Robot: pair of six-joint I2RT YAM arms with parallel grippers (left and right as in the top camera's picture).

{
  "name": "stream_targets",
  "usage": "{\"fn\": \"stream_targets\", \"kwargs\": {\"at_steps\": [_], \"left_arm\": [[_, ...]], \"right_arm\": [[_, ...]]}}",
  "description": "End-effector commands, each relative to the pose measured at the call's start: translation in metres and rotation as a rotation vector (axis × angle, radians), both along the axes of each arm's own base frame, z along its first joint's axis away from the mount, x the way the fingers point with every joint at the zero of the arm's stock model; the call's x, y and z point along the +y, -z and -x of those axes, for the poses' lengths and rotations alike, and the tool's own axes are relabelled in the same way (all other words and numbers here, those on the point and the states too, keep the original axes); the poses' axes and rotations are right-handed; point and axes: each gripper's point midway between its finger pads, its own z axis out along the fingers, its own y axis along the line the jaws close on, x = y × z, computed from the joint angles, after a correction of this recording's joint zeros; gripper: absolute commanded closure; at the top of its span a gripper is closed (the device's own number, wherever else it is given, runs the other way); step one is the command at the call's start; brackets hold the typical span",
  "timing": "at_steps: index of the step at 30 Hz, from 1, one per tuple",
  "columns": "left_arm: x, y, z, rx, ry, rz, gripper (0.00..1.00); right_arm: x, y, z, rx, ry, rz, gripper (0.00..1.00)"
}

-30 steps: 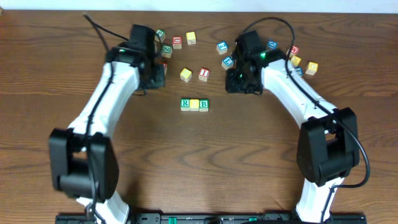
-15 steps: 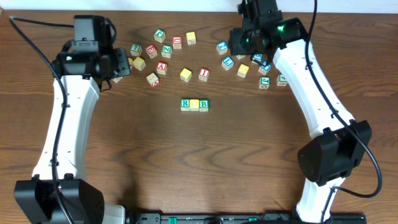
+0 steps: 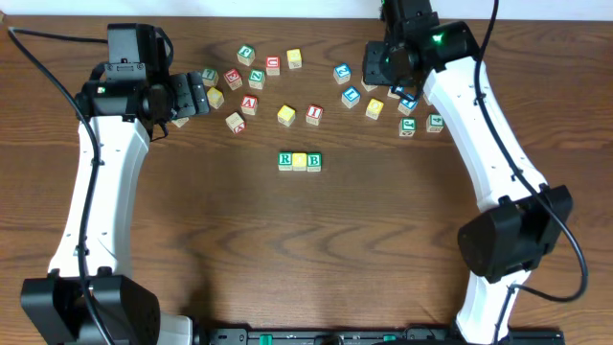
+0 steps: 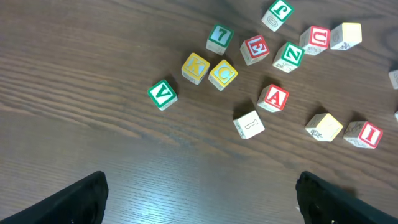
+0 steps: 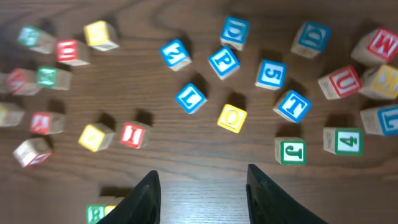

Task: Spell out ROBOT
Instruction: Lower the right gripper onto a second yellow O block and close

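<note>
A row of three blocks lies mid-table: green R (image 3: 285, 160), a yellow block (image 3: 299, 160) and green B (image 3: 313, 160). My left gripper (image 3: 197, 96) hovers at the far left, wide open and empty (image 4: 202, 208). Before it lie loose blocks, among them green V (image 4: 162, 94), yellow K (image 4: 195, 67) and red A (image 4: 273, 98). My right gripper (image 3: 383, 77) hangs over the far right cluster, open with nothing between its fingers (image 5: 202, 186). Just ahead of it sit a yellow O block (image 5: 232, 117) and a blue T block (image 5: 292, 105). The R (image 5: 96, 213) shows at that view's bottom left.
Loose letter blocks scatter along the far side, from yellow C (image 4: 222, 74) and red I (image 3: 314, 114) to green J (image 5: 290, 150) and green 4 (image 5: 342, 140). The table's far edge runs close behind them.
Both arms have drawn back from the middle, the left one swinging far left, the right one toward the far edge. The left gripper has opened wide.
</note>
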Motion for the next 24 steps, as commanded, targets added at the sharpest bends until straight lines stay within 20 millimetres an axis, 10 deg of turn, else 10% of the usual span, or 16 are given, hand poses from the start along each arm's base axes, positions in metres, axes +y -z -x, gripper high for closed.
{"fn": "stream_targets", "kwargs": {"at_steps": [1, 13, 24], "left_arm": [[0.002, -0.011, -0.002, -0.027, 0.0, -0.009, 0.04], [0.002, -0.011, -0.002, -0.027, 0.0, -0.009, 0.03], [0.002, -0.011, -0.003, -0.028, 0.0, -0.009, 0.03]], "right_arm": [[-0.013, 0.038, -0.01, 0.077, 0.111, 0.015, 0.6], [-0.028, 0.111, -0.022, 0.201, 0.192, 0.028, 0.43], [-0.022, 0.159, -0.037, 0.223, 0.203, 0.02, 0.48]]}}
